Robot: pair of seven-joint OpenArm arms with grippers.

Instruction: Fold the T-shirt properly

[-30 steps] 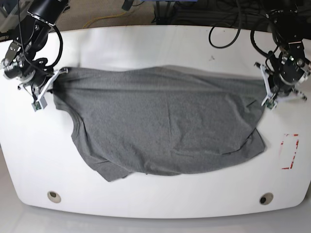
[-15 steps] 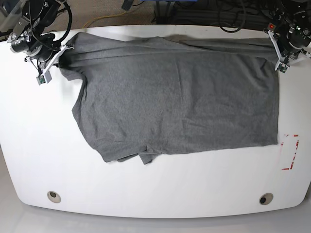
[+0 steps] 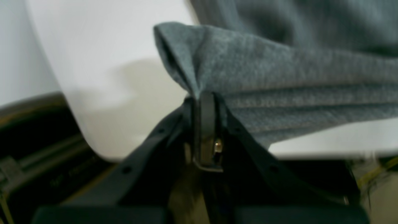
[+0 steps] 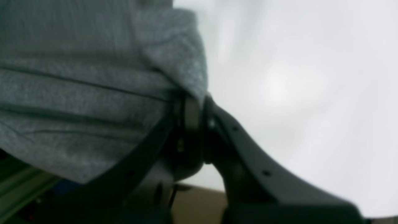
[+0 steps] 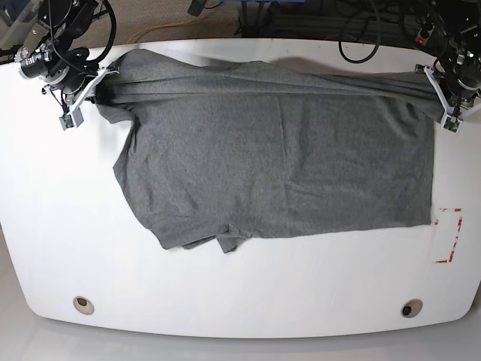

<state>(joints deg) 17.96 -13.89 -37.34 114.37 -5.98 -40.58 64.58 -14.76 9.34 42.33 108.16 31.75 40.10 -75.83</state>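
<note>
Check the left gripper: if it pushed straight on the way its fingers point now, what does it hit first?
The T-shirt itself: the left gripper is already shut on a bunched edge of it. Past that fold lies the white table, though depth is unclear.

Looks like a robotics lab bench, not a home. Evidence: purpose-built rounded white tabletop [image 5: 240,301] with two round metal grommet holes [image 5: 84,304] near the front edge, a red tape rectangle marker [image 5: 449,235] stuck on the surface, and bundles of loose black cables [image 5: 361,30] plus a yellow cord [image 5: 161,28] running across the floor behind the table's far edge.
</note>
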